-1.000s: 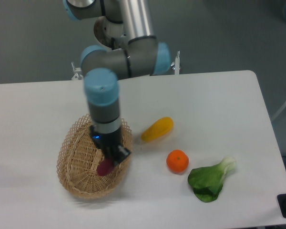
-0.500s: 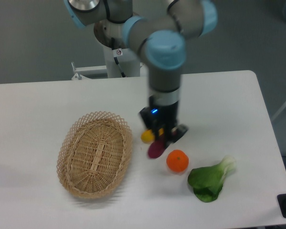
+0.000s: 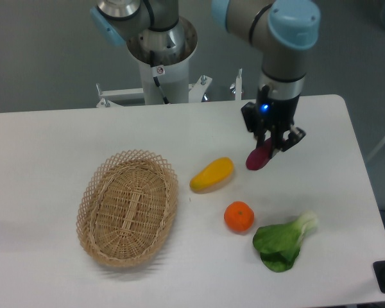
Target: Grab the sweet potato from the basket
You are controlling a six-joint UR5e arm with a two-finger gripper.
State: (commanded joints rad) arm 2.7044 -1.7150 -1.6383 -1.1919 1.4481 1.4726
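The fingers (image 3: 269, 146) are clamped on the sweet potato (image 3: 259, 156), which hangs tilted below them above the surface (image 3: 45, 147), toward its far right corner. The basket (image 3: 128, 206) sits well apart, near the front left edge.

The silver-grey tubular robot arm (image 3: 283, 70) has light-blue round joint caps (image 3: 294, 22) and a thick metallic base column carrying a small label with a red mark. The wrist segment is dark grey. Its black two-finger gripper (image 3: 273, 142) shows a small blue light at its 11 o'clock side.
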